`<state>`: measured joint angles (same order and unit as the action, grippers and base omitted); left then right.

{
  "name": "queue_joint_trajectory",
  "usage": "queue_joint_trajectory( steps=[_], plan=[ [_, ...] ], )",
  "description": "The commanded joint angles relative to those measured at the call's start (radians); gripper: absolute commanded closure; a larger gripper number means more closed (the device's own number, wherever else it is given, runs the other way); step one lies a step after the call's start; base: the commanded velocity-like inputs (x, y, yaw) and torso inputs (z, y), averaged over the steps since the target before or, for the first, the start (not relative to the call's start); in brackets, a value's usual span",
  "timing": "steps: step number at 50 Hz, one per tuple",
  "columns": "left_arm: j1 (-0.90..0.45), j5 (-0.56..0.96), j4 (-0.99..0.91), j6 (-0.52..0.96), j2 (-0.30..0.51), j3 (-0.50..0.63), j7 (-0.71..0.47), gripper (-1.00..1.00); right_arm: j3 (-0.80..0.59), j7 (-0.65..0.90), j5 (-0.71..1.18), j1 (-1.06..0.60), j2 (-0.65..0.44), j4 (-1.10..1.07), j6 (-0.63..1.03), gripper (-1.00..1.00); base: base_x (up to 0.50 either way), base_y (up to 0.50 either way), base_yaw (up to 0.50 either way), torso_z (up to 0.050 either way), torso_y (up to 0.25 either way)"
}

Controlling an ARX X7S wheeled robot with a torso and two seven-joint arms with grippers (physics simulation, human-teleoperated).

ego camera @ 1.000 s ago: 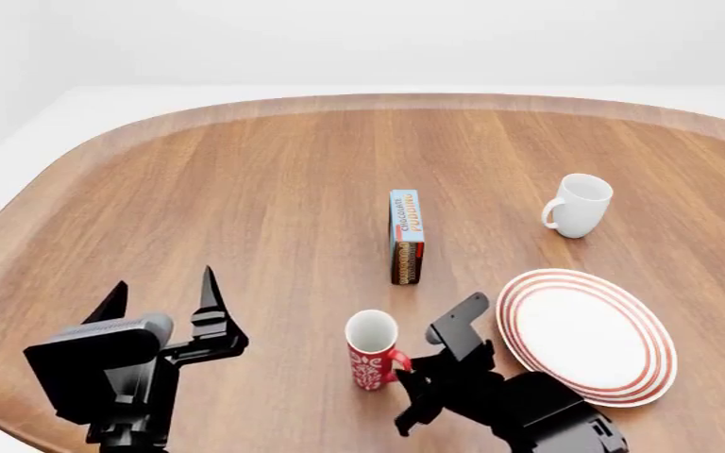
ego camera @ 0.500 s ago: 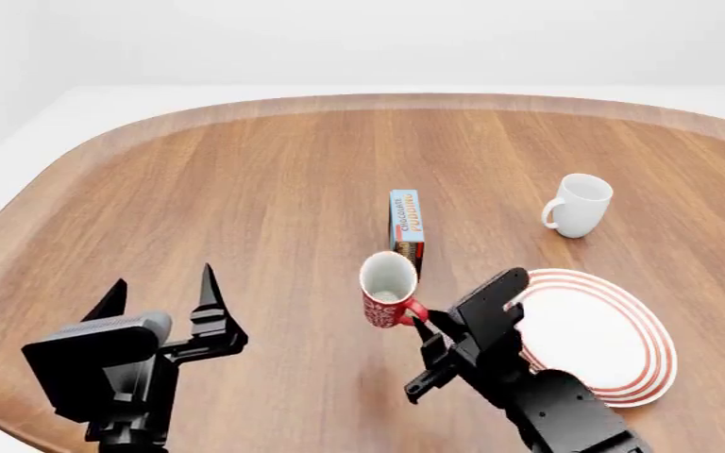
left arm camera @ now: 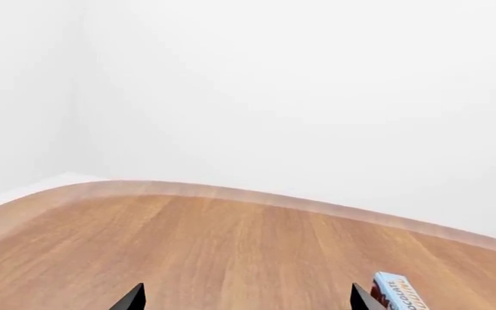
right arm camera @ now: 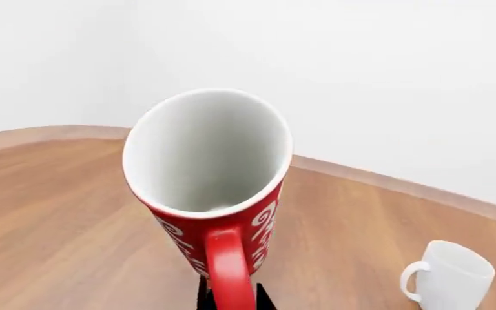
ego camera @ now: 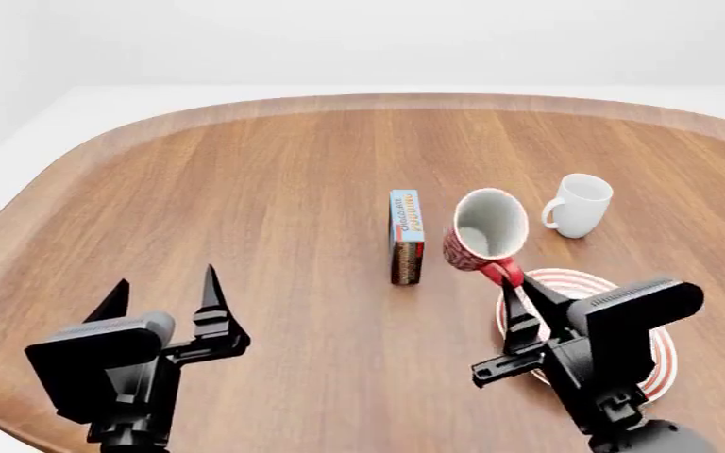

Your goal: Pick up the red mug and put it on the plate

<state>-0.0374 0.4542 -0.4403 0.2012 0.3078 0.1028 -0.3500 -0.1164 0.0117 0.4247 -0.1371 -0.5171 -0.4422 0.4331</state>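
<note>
The red mug (ego camera: pixel 481 232) with white marks and a white inside hangs in the air, tilted, held by its red handle (ego camera: pixel 504 272). My right gripper (ego camera: pixel 516 286) is shut on that handle, above the near left rim of the plate (ego camera: pixel 564 281), a white plate with red rings mostly hidden behind the arm. In the right wrist view the mug (right arm camera: pixel 222 194) fills the middle, with the fingers closed on its handle (right arm camera: pixel 229 274). My left gripper (ego camera: pixel 161 302) is open and empty at the near left; its fingertips (left arm camera: pixel 132 299) show in the left wrist view.
A plain white mug (ego camera: pixel 578 205) stands at the right, behind the plate; it also shows in the right wrist view (right arm camera: pixel 449 274). A blue pudding box (ego camera: pixel 406 236) stands on edge mid-table, just left of the held mug. The table's curved edge (ego camera: pixel 35 189) runs round the left.
My right gripper has lifted the red mug off the table and carried it up and to the right, from beside the box to over the plate's rim. The left arm has not moved.
</note>
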Motion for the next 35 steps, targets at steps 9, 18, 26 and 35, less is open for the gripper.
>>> queue_joint_trajectory(
  steps=[9,18,26,35],
  plan=[
    [-0.011,0.005,0.002,0.001,0.006,0.004,-0.005,-1.00,0.344,0.203,0.135,0.269,-0.053,-0.282,0.085,1.00,0.00,0.00,0.00,0.000,0.000],
    [-0.005,0.003,0.001,-0.003,0.009,0.011,-0.006,-1.00,0.437,0.237,0.183,0.352,-0.074,-0.306,0.147,1.00,0.00,0.00,0.00,0.000,0.000],
    [0.004,0.008,-0.006,-0.008,0.012,0.011,-0.005,-1.00,0.481,0.208,0.241,0.376,-0.070,-0.234,0.162,1.00,0.00,0.00,0.00,0.000,0.000],
    [0.015,0.010,-0.019,-0.016,0.016,0.010,-0.009,-1.00,0.456,0.148,0.257,0.309,-0.074,-0.076,0.151,1.00,0.00,0.00,0.00,0.000,0.000]
  ],
)
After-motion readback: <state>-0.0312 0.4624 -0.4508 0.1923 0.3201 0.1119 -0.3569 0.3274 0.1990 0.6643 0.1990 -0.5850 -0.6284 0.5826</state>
